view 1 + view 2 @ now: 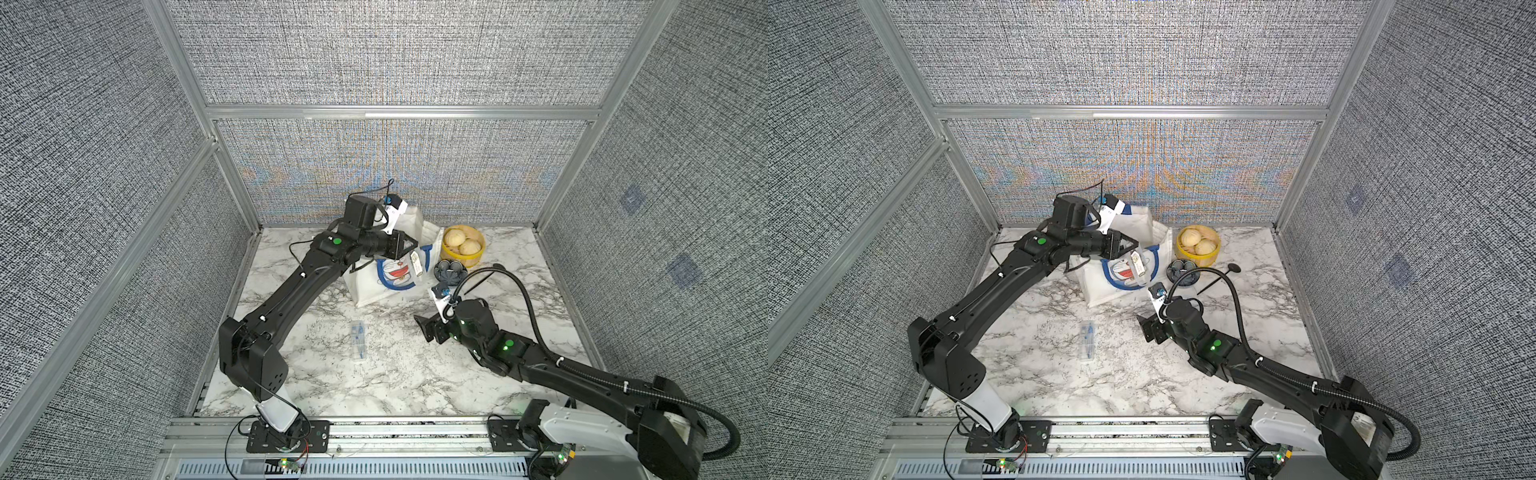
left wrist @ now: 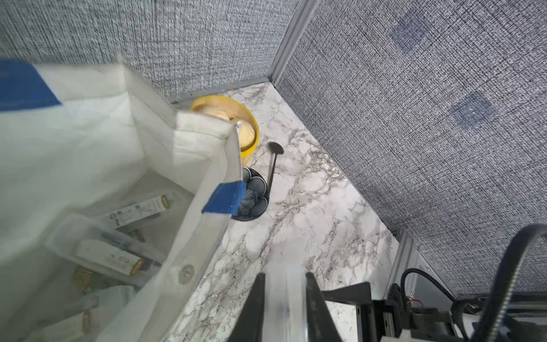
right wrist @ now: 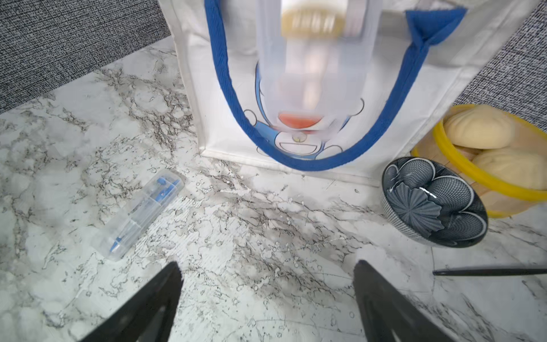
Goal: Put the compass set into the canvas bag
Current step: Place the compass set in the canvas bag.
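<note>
Finds left gripper [image 1: 412, 247] clamped shut on one clear-cased compass set [image 1: 417, 264], held outside canvas bag [image 1: 374, 286], just before its cat pocket. Finds right gripper [image 3: 266, 263] over marble table [image 1: 415, 374], jaws spread wide, gripping nothing. Records second compass set [image 1: 358, 341] flat on table, apart from bag; further cases [image 2: 118, 254] inside bag.

The tool [image 3: 268, 266] has its black fingers [image 3: 154, 302] spread wide above the marble table [image 3: 266, 222], with nothing between them. At twelve o'clock stands the bag [image 3: 213, 118], its blue handle [image 3: 310, 164] looping under a cartoon cat [image 3: 296, 145]. A blurred case [image 3: 307, 74], clear with a gold band, hangs before it. At ten o'clock the compass set [image 3: 142, 213] lies flat. At two o'clock a dark bowl [image 3: 432, 204] sits near the bag's corner, a yellow basket [image 3: 439, 139] of buns [image 3: 479, 127] behind it. At three o'clock lies a black stick [image 3: 488, 271].
</note>
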